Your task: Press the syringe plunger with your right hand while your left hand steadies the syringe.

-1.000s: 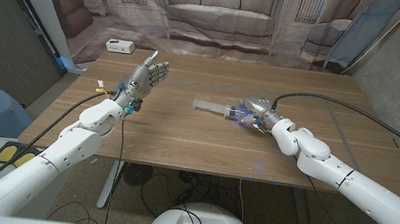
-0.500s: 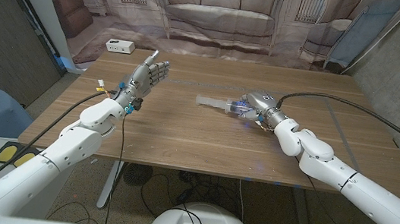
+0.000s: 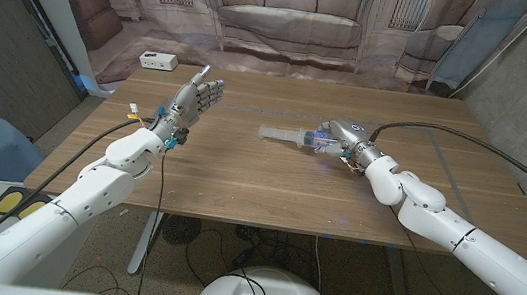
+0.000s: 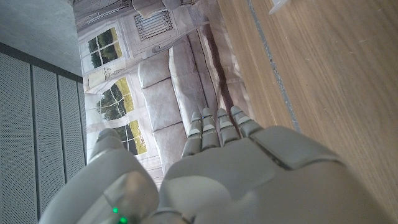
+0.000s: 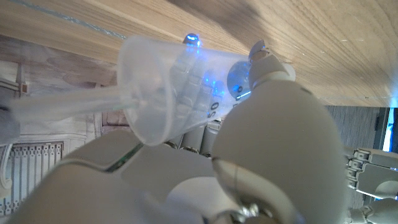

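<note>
Now right hand (image 3: 341, 137) grasping the clear syringe (image 3: 285, 136) by its barrel on the wooden table (image 3: 259, 182), left hand (image 3: 192, 99) raised well apart, fingers straight and together, holding nothing

table (image 3: 269, 184): wooden | white box (image 3: 156, 60): far left corner | sofa backdrop (image 3: 290, 15): behind

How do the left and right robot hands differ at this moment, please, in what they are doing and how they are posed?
The right robot hand grips the syringe near mid-table; the left robot hand holds nothing and is well away from the syringe. The left robot hand's fingers are straight and extended together, raised over the table, while the right robot hand's fingers curl around the syringe. Both are the same metallic grey design.
</note>
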You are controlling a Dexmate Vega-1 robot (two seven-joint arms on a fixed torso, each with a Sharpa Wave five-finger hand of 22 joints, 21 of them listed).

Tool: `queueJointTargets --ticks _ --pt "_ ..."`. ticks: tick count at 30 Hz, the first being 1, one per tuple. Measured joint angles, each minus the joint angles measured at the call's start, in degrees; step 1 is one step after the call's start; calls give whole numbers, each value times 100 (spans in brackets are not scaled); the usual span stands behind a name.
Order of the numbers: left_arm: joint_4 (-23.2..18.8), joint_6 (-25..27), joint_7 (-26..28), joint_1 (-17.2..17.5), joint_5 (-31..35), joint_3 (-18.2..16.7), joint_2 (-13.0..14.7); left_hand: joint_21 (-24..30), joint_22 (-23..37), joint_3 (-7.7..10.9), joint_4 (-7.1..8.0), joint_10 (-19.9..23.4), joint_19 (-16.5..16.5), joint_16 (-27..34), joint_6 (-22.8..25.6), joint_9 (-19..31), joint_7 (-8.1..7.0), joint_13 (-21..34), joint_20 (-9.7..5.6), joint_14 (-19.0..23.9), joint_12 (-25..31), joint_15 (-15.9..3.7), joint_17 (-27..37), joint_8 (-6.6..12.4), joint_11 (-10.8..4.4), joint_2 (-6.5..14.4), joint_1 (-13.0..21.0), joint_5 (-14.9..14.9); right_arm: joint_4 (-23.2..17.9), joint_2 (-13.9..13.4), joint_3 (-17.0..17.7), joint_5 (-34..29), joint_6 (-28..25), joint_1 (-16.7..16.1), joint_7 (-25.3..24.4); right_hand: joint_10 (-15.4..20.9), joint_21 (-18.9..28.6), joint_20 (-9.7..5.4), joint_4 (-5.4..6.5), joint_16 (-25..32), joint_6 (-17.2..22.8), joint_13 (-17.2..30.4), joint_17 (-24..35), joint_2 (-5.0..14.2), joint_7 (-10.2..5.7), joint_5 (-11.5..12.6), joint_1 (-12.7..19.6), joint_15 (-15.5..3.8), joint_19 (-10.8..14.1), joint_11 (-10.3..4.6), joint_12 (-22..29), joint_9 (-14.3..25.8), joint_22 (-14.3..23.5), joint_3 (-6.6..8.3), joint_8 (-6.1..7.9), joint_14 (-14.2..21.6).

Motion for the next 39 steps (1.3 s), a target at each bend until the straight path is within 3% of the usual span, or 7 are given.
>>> queueJointTargets --ticks 19,39 --pt "-156 164 78 -35 67 -11 96 0 0 0 0 0 0 0 0 0 0 0 0 0 0 0 0 0 0 0 0 0 411 241 548 2153 596 -249 324 74 107 33 0 -45 60 0 44 0 -23 -9 0 21 -30 14 -47 -11 0 0 -99 62" --pt "-254 169 141 -129 225 30 110 0 -1 0 0 31 0 0 53 0 11 0 0 0 0 0 0 0 -31 38 38 0 435 287 835 2938 1073 -417 196 127 196 37 1 -124 143 -3 97 0 -61 19 0 11 -26 3 -133 4 17 -1 -212 131"
